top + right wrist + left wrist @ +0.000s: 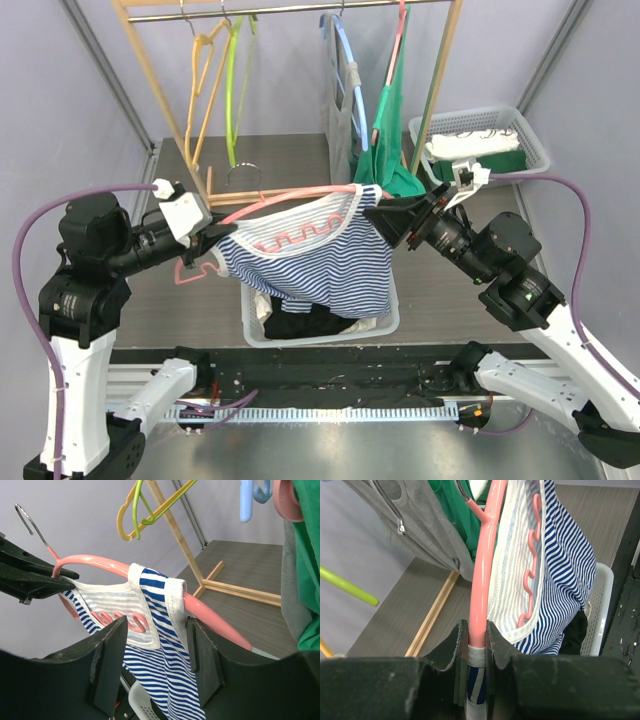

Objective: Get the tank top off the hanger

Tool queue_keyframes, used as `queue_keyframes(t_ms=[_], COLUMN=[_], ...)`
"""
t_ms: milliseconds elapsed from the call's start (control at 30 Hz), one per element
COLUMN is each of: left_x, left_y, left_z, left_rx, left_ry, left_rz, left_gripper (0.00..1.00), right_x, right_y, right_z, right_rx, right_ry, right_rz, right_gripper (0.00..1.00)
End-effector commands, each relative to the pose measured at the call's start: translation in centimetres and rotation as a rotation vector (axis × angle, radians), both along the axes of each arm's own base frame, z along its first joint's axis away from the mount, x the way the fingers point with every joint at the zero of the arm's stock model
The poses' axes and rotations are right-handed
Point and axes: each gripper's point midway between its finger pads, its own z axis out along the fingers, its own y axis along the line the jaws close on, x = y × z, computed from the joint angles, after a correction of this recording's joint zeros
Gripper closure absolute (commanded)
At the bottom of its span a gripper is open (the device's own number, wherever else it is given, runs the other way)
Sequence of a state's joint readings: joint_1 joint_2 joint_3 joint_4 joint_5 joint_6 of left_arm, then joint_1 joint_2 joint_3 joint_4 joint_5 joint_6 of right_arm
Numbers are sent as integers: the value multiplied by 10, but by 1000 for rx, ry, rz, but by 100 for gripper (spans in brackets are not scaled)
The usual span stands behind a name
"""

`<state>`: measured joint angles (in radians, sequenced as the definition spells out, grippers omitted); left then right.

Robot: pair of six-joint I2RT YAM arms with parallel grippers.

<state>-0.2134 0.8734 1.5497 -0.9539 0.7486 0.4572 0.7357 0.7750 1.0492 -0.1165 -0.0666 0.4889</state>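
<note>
The left gripper [476, 642] clamps the pink hanger [487, 555] above the white basket [390, 318]. The striped tank top [320, 265] hangs on it — not yet freed. The right gripper [156, 630] straddles the shoulder strap [172, 595], jaws apart — sliding it off is left.

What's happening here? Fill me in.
The left gripper is clamped on a pink hanger, holding it over a basket. A striped tank top hangs from it. The right gripper, jaws open, straddles a strap on the hanger but has not gripped it yet. The top is not off.
</note>
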Motion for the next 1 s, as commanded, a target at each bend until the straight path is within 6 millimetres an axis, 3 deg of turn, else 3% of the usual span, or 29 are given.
queue_keyframes(t_ms=[0, 233, 300, 467, 567, 767, 967], left_x=[-4, -9, -9, -8, -8, -5, -5], left_y=[-6, -7, -8, -8, -8, -7, -6], left_z=[14, 20, 20, 17, 17, 14, 12], left_rx=[-24, -40, -42, -41, -41, -36, -26], left_ry=[-54, -57, -55, -50, -50, -51, -60], left_rz=[-46, -58, -59, -59, -60, -54, -46], left_gripper=[100, 100, 100, 100, 100, 100, 100], right_x=[-4, 0, 0, -2, -6, -15, -20], right_y=[-1, 8, 11, 15, 10, -2, -28], right_z=[25, 21, 21, 22, 22, 23, 53], right_rx=[71, 54, 59, 62, 62, 41, 79], right_ry=[-57, -53, -52, -48, -48, -32, -47], right_rz=[11, 38, 47, 70, 65, 50, -36], right_gripper=[44, 49, 55, 89, 99, 99, 99])
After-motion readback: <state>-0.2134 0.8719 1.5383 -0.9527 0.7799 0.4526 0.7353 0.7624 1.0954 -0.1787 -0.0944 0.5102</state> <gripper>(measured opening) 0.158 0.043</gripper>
